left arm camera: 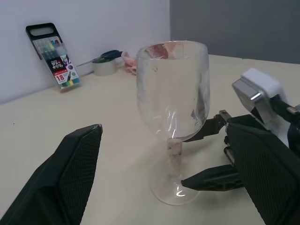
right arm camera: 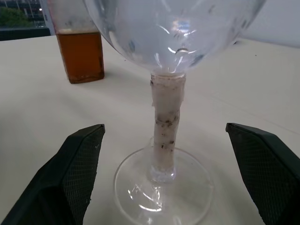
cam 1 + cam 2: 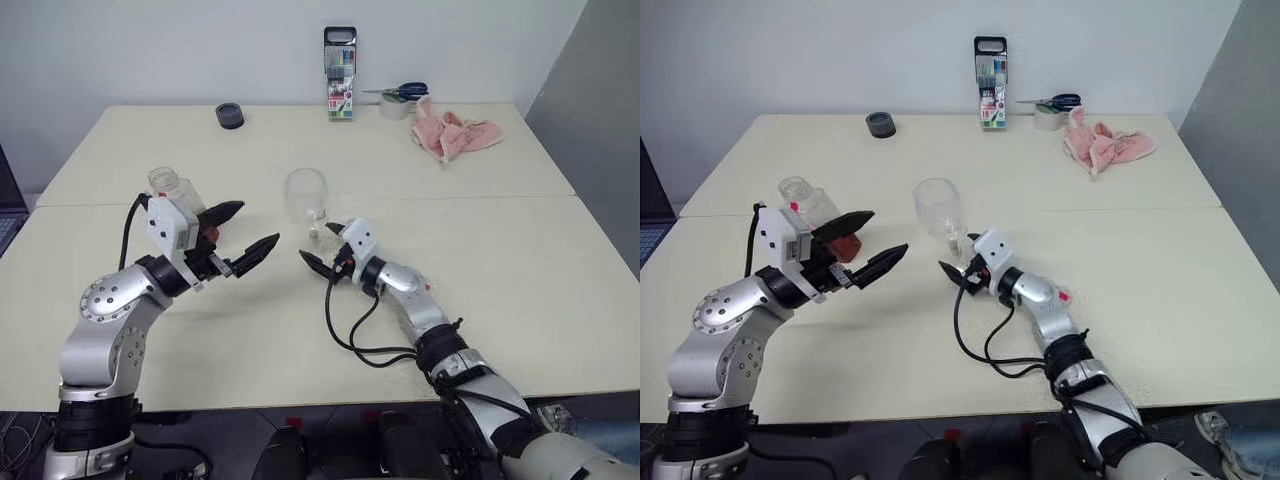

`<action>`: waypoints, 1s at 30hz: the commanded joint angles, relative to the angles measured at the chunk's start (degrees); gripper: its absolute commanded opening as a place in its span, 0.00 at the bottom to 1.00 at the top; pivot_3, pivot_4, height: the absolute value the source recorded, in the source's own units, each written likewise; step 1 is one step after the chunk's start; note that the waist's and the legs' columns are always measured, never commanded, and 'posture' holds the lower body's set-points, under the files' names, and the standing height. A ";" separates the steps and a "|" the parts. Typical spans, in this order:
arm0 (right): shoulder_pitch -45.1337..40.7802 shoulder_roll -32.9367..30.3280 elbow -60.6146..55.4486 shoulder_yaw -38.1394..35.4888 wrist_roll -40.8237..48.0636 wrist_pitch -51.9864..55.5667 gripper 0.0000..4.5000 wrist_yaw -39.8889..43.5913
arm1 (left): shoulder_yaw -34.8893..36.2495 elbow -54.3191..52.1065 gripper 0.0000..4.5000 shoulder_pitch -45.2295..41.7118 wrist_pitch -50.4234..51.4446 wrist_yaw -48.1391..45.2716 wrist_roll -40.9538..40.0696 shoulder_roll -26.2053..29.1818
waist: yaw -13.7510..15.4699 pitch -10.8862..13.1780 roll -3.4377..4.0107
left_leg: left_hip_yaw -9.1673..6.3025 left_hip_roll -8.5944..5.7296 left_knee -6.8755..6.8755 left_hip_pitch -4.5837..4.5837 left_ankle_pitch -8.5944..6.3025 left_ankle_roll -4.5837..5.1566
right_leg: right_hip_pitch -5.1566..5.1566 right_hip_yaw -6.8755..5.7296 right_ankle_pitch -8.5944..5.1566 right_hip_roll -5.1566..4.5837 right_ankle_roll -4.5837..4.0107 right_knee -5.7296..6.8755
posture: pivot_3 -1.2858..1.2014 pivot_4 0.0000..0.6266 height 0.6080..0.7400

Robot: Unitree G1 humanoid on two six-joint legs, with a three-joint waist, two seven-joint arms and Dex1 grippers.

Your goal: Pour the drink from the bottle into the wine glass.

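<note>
Both arms are silver-grey metal with round, screw-studded joint housings and black wrist sections, each ending in a white camera block and two black, textured, tapering fingers [image 3: 262, 250], with loose black cables looping along the right arm [image 3: 430, 320].

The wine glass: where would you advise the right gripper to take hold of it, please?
Probably the thin stem of the upright wine glass, approached level from the robot's side. The open right gripper already faces the stem, and its narrow column should fit between the fingers better than the rounded bowl.
</note>
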 commanded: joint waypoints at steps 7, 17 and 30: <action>15.93 -12.99 -38.61 4.16 5.87 20.36 0.98 11.50 | 2.20 2.29 1.00 7.95 -2.48 6.73 3.55 -3.30 | 0.37 0.01 0.00 | -0.02 0.00 0.03 -0.02 -0.01 0.01 | 0.01 0.00 -0.01 -0.05 0.01 -0.03 | 0.52 0.24 1.00; 20.32 -17.97 -55.15 5.90 7.88 30.37 0.98 10.89 | 6.77 12.93 1.00 8.56 -8.55 14.51 7.07 -5.51 | 1.57 -0.01 -0.04 | -0.07 0.01 0.05 -0.02 -0.01 0.01 | 0.04 -0.07 -0.01 -0.02 0.02 -0.05 | 0.52 0.24 1.00; 17.65 -18.09 -60.11 5.62 9.49 35.57 0.98 8.99 | 5.99 20.54 1.00 -1.32 -7.61 13.85 8.42 -2.46 | 1.99 -0.03 -0.08 | -0.10 -0.02 0.05 -0.04 0.00 -0.01 | 0.06 -0.12 -0.01 -0.04 0.02 -0.10 | 0.52 0.24 1.00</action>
